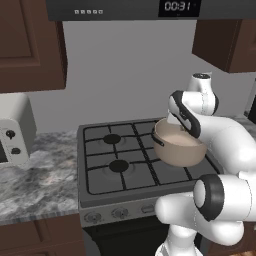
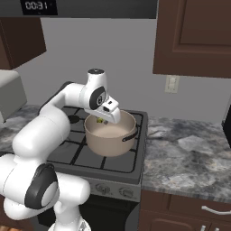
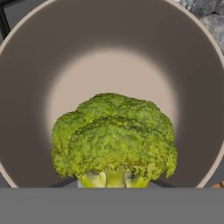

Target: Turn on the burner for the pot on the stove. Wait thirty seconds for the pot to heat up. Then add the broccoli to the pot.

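The gripper (image 2: 104,120), closed on the broccoli (image 3: 114,139), hangs above the mouth of the pot (image 2: 110,134) on the stove (image 1: 100,192); release should come centred and low, avoiding the rim.

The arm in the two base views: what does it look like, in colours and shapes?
The arm is glossy white, made of thick rounded segments like swollen tubes. Dark grey to black bands ring its joints, and one round joint cap near the top is dark. The hand at its end is a white angular block with small dark spots. No cables or lettering can be made out.
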Tool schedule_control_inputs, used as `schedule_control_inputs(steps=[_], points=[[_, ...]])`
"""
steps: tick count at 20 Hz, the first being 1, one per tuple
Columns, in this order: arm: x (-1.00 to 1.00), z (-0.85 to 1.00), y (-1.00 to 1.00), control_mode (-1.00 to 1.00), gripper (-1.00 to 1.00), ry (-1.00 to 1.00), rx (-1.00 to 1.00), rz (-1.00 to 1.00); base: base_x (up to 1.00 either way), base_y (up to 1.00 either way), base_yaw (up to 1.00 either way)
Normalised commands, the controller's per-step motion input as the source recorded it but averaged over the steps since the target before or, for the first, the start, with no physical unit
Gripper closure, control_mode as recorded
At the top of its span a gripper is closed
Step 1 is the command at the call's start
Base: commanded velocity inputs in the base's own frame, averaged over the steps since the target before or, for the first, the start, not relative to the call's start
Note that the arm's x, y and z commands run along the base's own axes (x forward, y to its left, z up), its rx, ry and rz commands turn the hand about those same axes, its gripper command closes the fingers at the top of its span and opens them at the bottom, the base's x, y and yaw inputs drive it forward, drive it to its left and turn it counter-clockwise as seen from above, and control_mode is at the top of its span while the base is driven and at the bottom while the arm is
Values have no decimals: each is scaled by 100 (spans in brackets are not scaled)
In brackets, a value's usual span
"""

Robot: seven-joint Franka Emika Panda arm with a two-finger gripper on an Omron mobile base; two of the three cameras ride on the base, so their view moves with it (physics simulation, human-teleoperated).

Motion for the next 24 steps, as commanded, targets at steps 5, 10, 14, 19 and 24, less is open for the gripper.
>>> schedule_control_inputs(steps=[5, 10, 14, 19, 24], points=[[0, 0, 0, -100, 100, 0, 0, 0, 0, 0, 0], [0, 0, 0, -100, 100, 0, 0, 0, 0, 0, 0], [0, 0, 0, -100, 100, 0, 0, 0, 0, 0, 0], [0, 0, 0, -100, 100, 0, 0, 0, 0, 0, 0], [0, 0, 0, -100, 100, 0, 0, 0, 0, 0, 0]])
